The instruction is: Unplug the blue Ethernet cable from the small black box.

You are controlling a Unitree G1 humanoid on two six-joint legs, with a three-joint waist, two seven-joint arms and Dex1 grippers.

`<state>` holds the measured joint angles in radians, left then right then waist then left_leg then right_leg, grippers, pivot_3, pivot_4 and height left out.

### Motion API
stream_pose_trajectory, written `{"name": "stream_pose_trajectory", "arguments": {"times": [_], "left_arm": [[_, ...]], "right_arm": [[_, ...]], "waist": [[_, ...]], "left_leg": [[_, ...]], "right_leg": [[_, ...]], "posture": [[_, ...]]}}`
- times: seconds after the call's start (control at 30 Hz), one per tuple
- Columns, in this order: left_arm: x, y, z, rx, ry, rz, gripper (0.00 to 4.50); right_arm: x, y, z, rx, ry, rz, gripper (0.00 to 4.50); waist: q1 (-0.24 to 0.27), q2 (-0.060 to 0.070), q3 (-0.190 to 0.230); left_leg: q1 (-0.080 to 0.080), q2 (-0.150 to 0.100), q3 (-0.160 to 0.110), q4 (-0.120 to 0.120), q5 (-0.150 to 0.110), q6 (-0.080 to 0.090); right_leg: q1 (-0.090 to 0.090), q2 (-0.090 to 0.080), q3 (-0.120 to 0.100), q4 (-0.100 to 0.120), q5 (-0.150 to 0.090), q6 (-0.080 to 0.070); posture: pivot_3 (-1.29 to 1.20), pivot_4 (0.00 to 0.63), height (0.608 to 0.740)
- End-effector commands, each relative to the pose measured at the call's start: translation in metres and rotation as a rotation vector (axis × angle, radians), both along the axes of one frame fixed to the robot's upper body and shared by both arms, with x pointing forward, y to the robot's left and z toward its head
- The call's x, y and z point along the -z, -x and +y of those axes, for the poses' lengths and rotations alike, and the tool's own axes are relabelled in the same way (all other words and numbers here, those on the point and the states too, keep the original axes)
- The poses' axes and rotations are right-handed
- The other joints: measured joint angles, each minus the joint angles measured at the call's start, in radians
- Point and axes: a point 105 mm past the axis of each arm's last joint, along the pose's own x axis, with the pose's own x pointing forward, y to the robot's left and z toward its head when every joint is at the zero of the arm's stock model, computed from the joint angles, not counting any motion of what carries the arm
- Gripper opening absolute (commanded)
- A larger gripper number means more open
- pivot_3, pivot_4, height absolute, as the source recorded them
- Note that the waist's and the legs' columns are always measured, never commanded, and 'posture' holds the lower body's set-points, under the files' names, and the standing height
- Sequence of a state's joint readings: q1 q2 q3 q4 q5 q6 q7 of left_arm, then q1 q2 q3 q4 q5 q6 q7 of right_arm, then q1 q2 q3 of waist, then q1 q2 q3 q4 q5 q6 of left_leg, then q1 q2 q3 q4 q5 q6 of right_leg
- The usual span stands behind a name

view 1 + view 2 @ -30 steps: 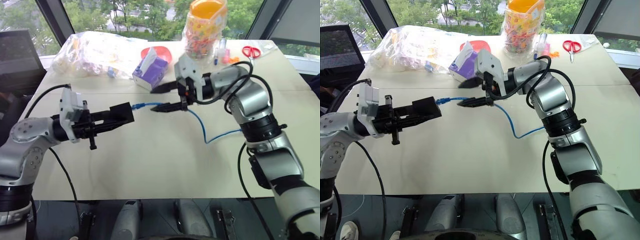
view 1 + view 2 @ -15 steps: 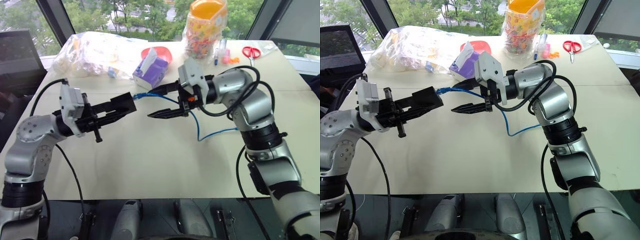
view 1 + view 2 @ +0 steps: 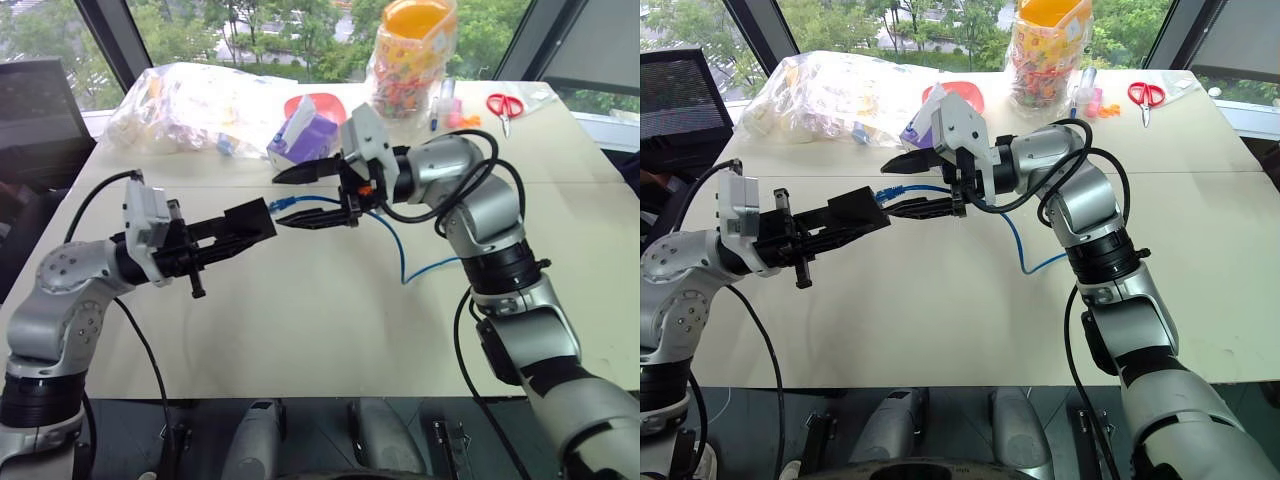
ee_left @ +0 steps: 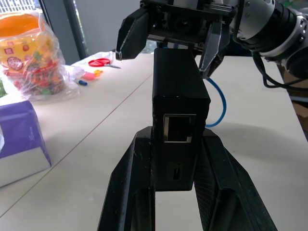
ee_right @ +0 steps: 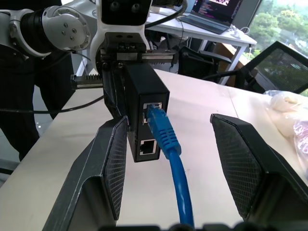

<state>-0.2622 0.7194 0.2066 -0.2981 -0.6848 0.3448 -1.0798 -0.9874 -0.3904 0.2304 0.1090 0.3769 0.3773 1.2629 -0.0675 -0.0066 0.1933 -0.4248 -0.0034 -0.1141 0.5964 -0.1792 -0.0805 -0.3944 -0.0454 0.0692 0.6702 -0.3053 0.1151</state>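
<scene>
My left end effector (image 4: pixel 174 159) clamps the matte, blocky small black box (image 4: pixel 177 96); my right end effector (image 5: pixel 178 159) gapes wide around the plugged-in, ribbed blue Ethernet cable (image 5: pixel 166 134), ungripped.

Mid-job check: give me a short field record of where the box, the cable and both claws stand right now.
box: small black box held off the table in the left claw, shut on it
cable: blue Ethernet cable plugged into the box's upper port; lower port free
right claw: right claw open, fingers either side of the plug, not closed on it
cable run: loops down from the plug onto the table
task status: cable not yet unplugged
</scene>
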Motion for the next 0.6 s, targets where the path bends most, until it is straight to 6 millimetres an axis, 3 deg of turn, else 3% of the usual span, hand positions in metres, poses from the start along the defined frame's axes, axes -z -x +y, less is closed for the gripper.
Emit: {"name": "stream_pose_trajectory", "arguments": {"times": [0.03,0.07,0.17,0.27,0.6], "left_arm": [[-0.0087,0.0046,0.0003,0.008,-0.01,-0.043,0.48],[-0.0087,0.0045,0.0003,0.008,-0.011,-0.044,0.48],[-0.0089,0.0043,0.0003,0.007,-0.013,-0.046,0.48],[-0.0092,0.0035,0.0007,0.007,-0.015,-0.048,0.48],[-0.0111,0.0029,0.0013,0.01,-0.017,-0.051,0.48]], "right_arm": [[-0.0152,0.0046,-0.0004,-0.024,-0.028,-0.042,2.82],[-0.0153,0.0046,-0.0006,-0.025,-0.027,-0.041,2.82],[-0.0149,0.0042,-0.0011,-0.024,-0.022,-0.042,1.99],[-0.0138,0.0031,-0.0014,-0.019,-0.012,-0.039,0.57],[-0.0067,0.0053,-0.0022,-0.031,0.029,-0.012,0.57]], "waist": [[0.0,0.0,0.0],[0.0,0.0,0.0],[-0.001,0.0,0.0],[-0.001,0.0,0.0],[0.0,0.0,0.0]], "left_leg": [[0.0,0.0,0.0,0.0,0.0,0.0],[0.0,0.0,0.0,0.0,0.0,0.0],[0.0,0.0,0.0,0.0,0.0,0.0],[0.0,0.0,0.0,0.0,0.0,0.0],[0.0,0.0,0.0,0.0,0.0,0.0]], "right_leg": [[0.0,0.0,0.0,0.0,0.0,0.0],[0.0,0.0,0.0,0.0,0.0,0.0],[0.0,0.0,0.0,0.0,0.0,0.0],[0.0,0.0,0.0,0.0,0.0,0.0],[0.0,0.0,0.0,0.0,0.0,0.0]], "posture": [[0.0,0.15,0.74],[0.0,0.15,0.74],[0.0,0.15,0.74],[0.0,0.15,0.74],[0.0,0.15,0.74]]}}
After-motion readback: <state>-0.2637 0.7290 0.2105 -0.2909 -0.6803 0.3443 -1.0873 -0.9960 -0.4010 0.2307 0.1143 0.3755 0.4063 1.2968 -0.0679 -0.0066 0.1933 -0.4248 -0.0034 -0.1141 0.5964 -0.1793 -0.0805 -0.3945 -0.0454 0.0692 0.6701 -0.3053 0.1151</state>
